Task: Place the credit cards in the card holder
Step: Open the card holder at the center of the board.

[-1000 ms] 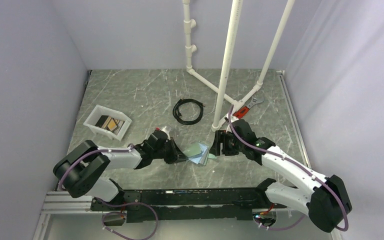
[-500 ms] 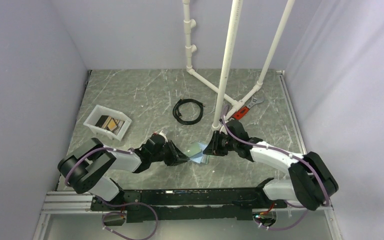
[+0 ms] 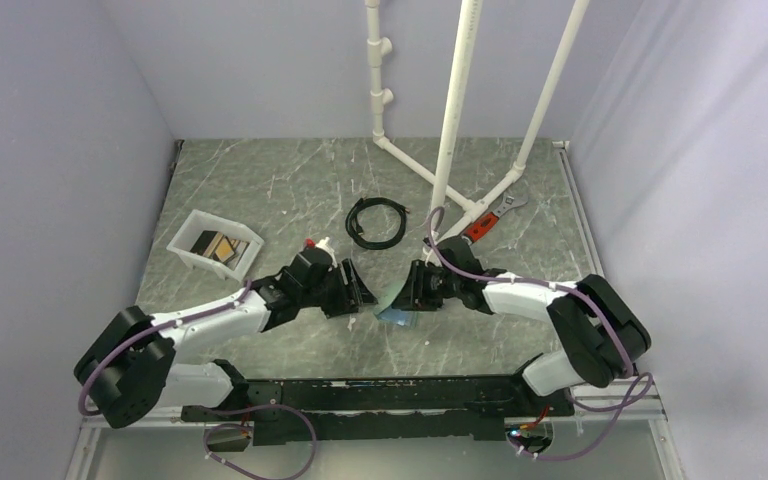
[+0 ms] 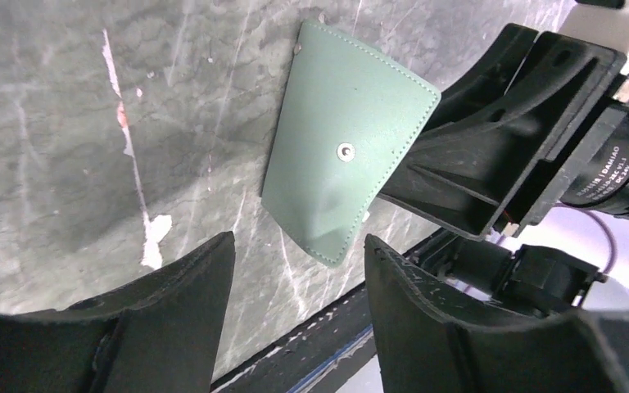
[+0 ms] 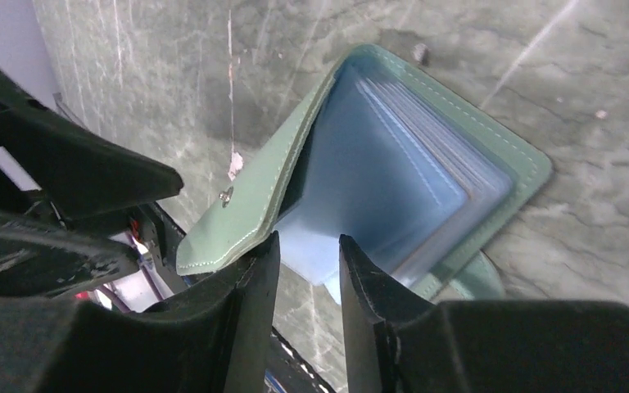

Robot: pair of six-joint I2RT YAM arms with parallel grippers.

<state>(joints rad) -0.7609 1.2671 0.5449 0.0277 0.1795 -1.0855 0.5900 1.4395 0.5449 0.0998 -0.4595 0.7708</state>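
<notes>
The right gripper (image 5: 309,241) is part open at the open wallet (image 4: 336,176) by its blue leaves. The left gripper (image 4: 299,240), fingers spread, has the wallet at 12 o'clock.

Both arms extended low, converging tip to tip. Left pincer (image 4: 299,242) jaws spread, empty. Right pincer (image 5: 309,239) part open at card holder (image 5: 393,155).

- White-shelled left arm (image 3: 210,318) and right arm (image 3: 525,297), black joints.
- Purple cables (image 3: 505,280) looped along both.
- Matte black plastic fingers (image 4: 172,327); white-lettered motor label (image 4: 602,168).
</notes>
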